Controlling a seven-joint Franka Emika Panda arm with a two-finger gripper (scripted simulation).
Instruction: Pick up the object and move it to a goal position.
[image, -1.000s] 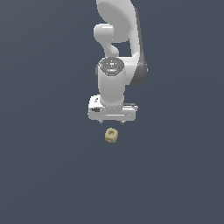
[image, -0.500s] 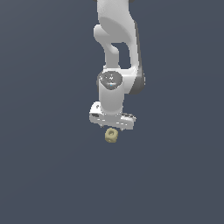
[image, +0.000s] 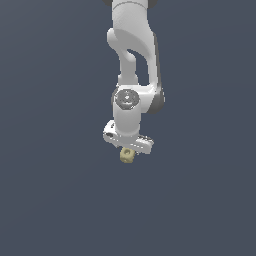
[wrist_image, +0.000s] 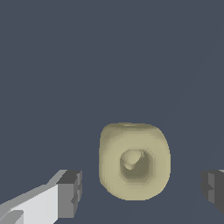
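The object is a small pale yellowish-tan nut-like block (image: 127, 155) with a round hole in one face. In the exterior view it sits on the dark surface just below the white arm's hand. In the wrist view the block (wrist_image: 134, 160) lies between the two dark finger pads, hole facing the camera, with a gap on each side. My gripper (wrist_image: 142, 192) is open and straddles the block without touching it. In the exterior view the gripper (image: 128, 149) is right over the block and its fingertips are mostly hidden by the hand.
The white arm (image: 131, 60) rises from the hand toward the top of the exterior view. A plain dark grey-blue surface (image: 55, 200) lies all around.
The arm has come down and swung the hand a little, bringing the gripper from above the block to right over it. The block has not moved.
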